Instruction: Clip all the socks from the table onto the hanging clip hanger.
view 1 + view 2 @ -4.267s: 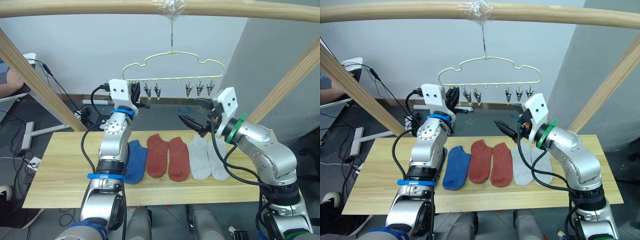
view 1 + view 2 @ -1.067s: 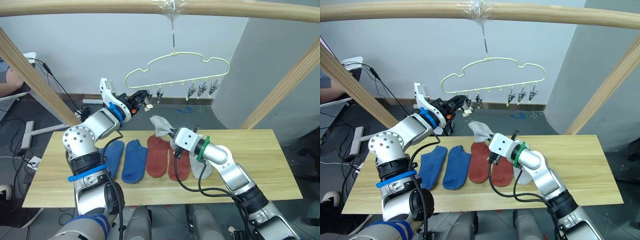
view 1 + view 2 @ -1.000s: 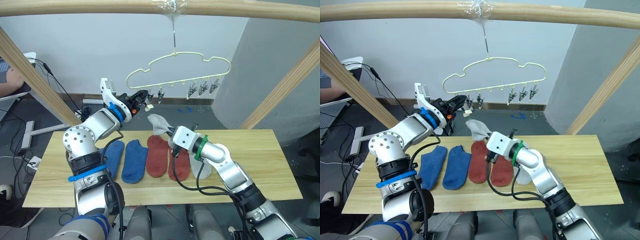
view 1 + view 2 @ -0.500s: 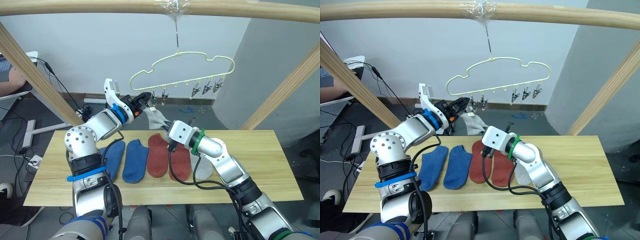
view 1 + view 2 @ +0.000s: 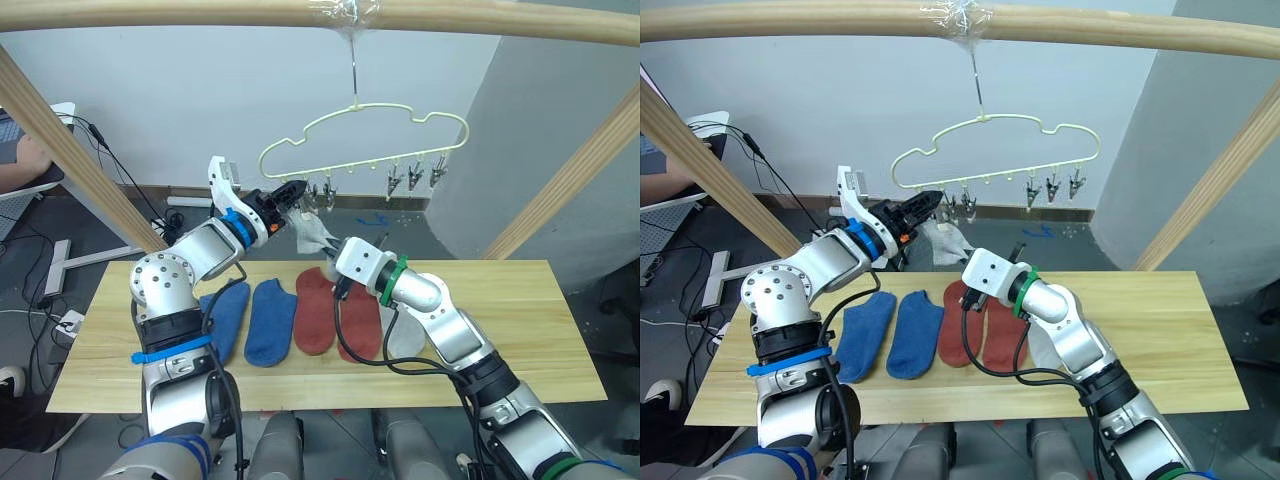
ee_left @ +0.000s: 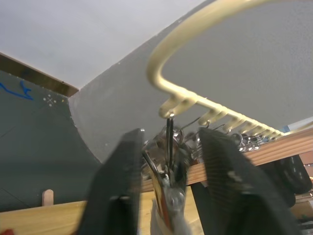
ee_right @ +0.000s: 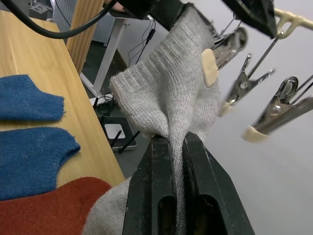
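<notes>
Feeding a grey sock point(image 7: 181, 98) up into the end clip point(image 7: 226, 45) of the hanger point(image 5: 385, 122). Right gripper point(image 7: 172, 147) clamped shut on a fold of that sock, cuff edge risen above the fingertips and pressed against the pale pad of the clip. Left gripper point(image 6: 168, 161) straddling the same clip, fingers point(image 6: 120, 171) set apart on either side of its handles, not visibly squeezing; whether the clip's mouth stands open cannot be told from here.

To do the step well, by judgement: squeeze the handles fully before pushing cloth in; bring the cuff straight up between the clip's tips rather than against one pad; seat a good depth of fabric, then release the handles before loosening the right-hand grip. Keep the hanger from swinging away, since it hangs free from the pole point(image 5: 300, 14) overhead.

Below and behind the right gripper, on the table point(image 5: 540, 310): two blue socks point(image 5: 892, 335), two red socks point(image 5: 985, 335) and a second grey sock point(image 5: 405, 338) partly hidden under the arm. Further clips point(image 7: 281, 110) hanging unused just beyond the one in hand.
</notes>
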`<state>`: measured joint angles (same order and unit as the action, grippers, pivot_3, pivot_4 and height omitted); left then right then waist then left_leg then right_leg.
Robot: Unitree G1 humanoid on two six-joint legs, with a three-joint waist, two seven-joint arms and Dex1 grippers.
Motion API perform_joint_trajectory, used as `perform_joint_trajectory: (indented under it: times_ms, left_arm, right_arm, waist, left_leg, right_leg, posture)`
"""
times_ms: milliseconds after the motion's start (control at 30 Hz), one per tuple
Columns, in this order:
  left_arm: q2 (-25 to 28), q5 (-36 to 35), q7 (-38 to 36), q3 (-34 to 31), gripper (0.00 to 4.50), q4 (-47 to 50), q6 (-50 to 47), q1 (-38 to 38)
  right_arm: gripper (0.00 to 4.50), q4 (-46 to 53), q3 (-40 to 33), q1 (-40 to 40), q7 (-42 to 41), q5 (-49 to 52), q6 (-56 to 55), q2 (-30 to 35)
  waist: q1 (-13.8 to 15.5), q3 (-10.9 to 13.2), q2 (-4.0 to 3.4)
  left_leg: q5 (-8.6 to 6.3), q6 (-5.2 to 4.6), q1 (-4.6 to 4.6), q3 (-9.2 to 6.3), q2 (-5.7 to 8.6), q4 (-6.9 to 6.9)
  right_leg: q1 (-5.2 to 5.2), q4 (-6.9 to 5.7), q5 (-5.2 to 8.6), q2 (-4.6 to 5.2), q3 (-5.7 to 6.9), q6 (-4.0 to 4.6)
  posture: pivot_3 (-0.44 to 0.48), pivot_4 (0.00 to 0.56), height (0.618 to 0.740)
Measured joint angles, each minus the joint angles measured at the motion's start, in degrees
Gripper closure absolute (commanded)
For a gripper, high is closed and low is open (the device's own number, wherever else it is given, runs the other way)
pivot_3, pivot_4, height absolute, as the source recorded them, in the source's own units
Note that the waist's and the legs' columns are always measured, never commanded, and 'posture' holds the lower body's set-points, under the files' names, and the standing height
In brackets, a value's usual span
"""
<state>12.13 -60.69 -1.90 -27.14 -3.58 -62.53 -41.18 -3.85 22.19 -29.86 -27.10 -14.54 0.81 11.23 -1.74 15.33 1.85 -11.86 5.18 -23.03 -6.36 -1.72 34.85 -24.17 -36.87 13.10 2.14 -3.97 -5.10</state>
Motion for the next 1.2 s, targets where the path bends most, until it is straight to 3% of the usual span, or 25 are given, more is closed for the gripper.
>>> perform_joint_trajectory:
  times_ms: [167,533,700,967,1200]
  left_arm:
    - [0.9,-2.3,0.1,-0.1,0.04,2.9,-1.3,2.0]
    - [7.4,-12.5,5.8,-3.6,0.04,8.6,-6.0,9.6]
    - [11.9,-18.9,7.8,-4.4,0.0,11.9,-5.8,10.3]
    - [17.9,-22.2,8.7,-4.2,0.0,12.8,-5.4,16.5]
    - [22.7,-18.1,3.7,0.7,0.0,20.5,-3.3,21.6]
  right_arm:
    - [4.5,-0.1,0.0,0.0,0.5,0.0,-0.5,-0.4]
    - [4.5,-6.4,-0.9,-1.2,-0.5,2.9,-1.5,-3.3]
    - [3.12,-7.9,-2.6,-1.2,-4.5,9.2,0.8,-5.3]
    - [0.18,-7.4,-4.8,-0.5,-9.5,16.1,7.8,-5.5]
    - [0.04,-1.2,-6.7,5.5,-11.0,18.0,12.1,-0.3]
  waist:
    - [0.0,0.0,0.0]
    - [0.4,0.0,0.02]
    - [0.9,0.0,0.02]
    - [1.8,0.0,0.02]
    - [3.1,0.0,0.02]
  left_leg:
    - [0.0,0.0,0.01,-0.01,0.0,0.0]
    - [0.0,0.0,0.0,-0.06,0.0,0.0]
    - [0.0,0.01,0.0,-0.1,0.0,0.0]
    - [0.0,0.0,0.0,-0.1,-0.01,-0.01]
    - [-0.01,0.02,-0.02,-0.07,0.0,-0.02]
  right_leg:
    - [0.0,-0.01,0.0,0.0,0.0,0.0]
    - [0.01,-0.02,-0.01,0.02,0.04,0.01]
    - [0.02,-0.02,0.0,0.03,0.08,0.03]
    - [0.0,-0.03,0.02,0.02,0.1,0.07]
    - [0.0,0.0,0.19,0.03,0.09,0.36]
  posture:
    - [0.1,0.226,0.74]
    - [0.157,0.224,0.74]
    - [0.17,0.227,0.74]
    - [0.184,0.218,0.74]
    - [0.175,0.213,0.74]
